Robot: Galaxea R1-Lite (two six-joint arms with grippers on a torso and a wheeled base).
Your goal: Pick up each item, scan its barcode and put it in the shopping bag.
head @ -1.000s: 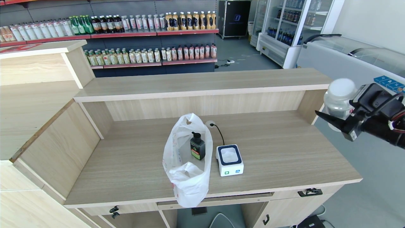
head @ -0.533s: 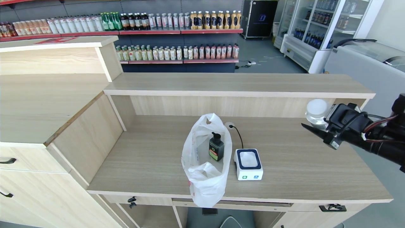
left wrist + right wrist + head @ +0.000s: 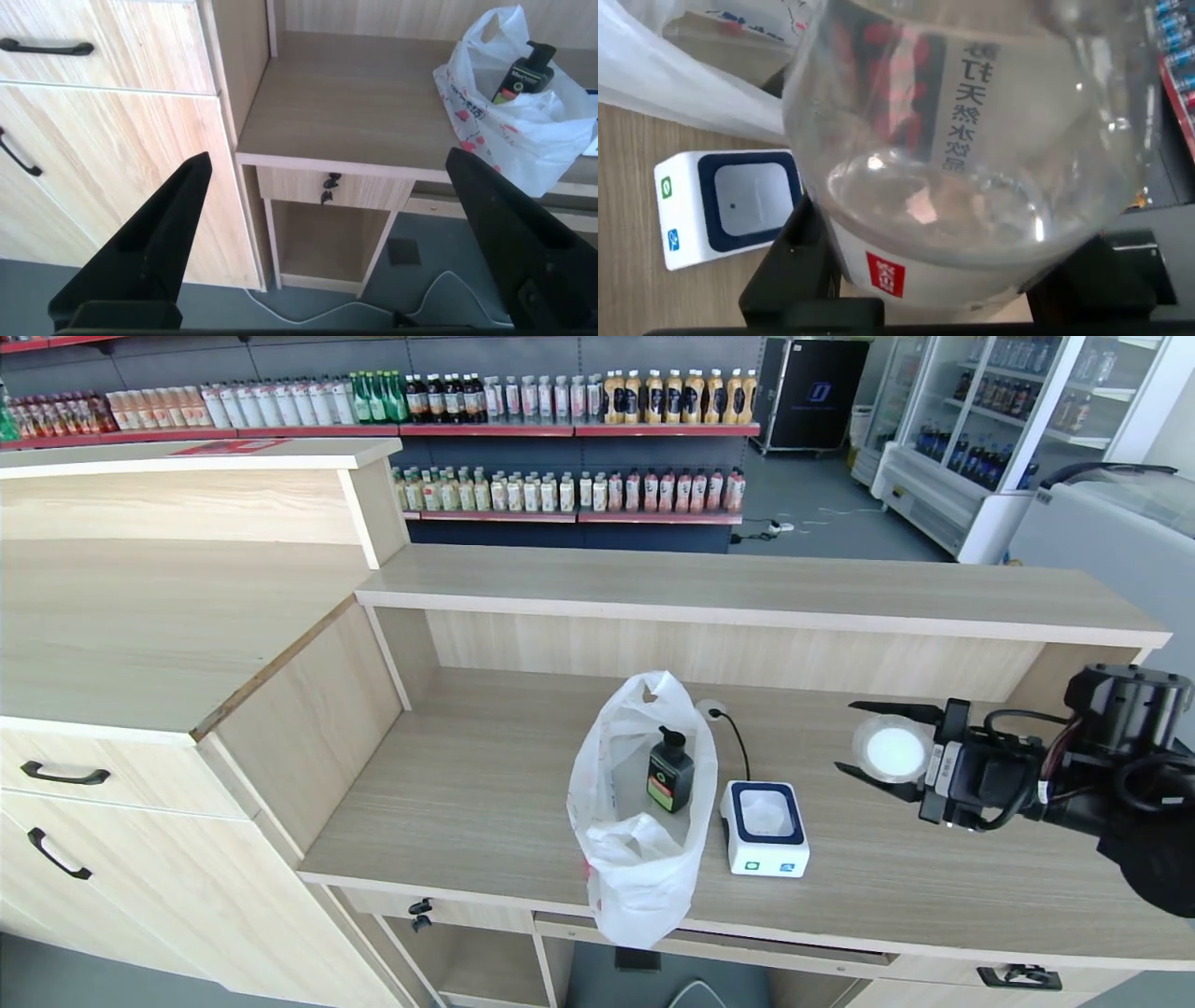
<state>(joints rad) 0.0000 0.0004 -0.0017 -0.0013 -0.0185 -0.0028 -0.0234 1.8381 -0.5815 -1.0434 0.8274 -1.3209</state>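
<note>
While the right gripper (image 3: 861, 739) hangs above the right-hand part of the wooden counter (image 3: 485, 793), its two black fingers are clamped on a clear jar (image 3: 894, 751), whose white lid shows as a round disc between them. From the head camera, the jar sits at about 2 o'clock from the scanner (image 3: 766, 826), well apart from it and raised off the countertop. That scanner is a small white box with a dark-framed window on top, and a black cable (image 3: 738, 747) runs from it toward 11 o'clock to a port in the counter. Just beside the scanner, at its 9 o'clock, stands a white plastic shopping bag (image 3: 644, 840), open at the top, with a black pump bottle (image 3: 670, 784) upright inside. Seen from the right wrist, the clear jar (image 3: 962, 140) has a red label and hangs to the right of the scanner (image 3: 729, 201) with the bag (image 3: 691, 56) beyond. The left gripper (image 3: 327, 157) is spread wide with nothing between its fingers, low beside the counter's front corner, looking toward the bag (image 3: 523, 121) and pump bottle (image 3: 523, 75)
</note>
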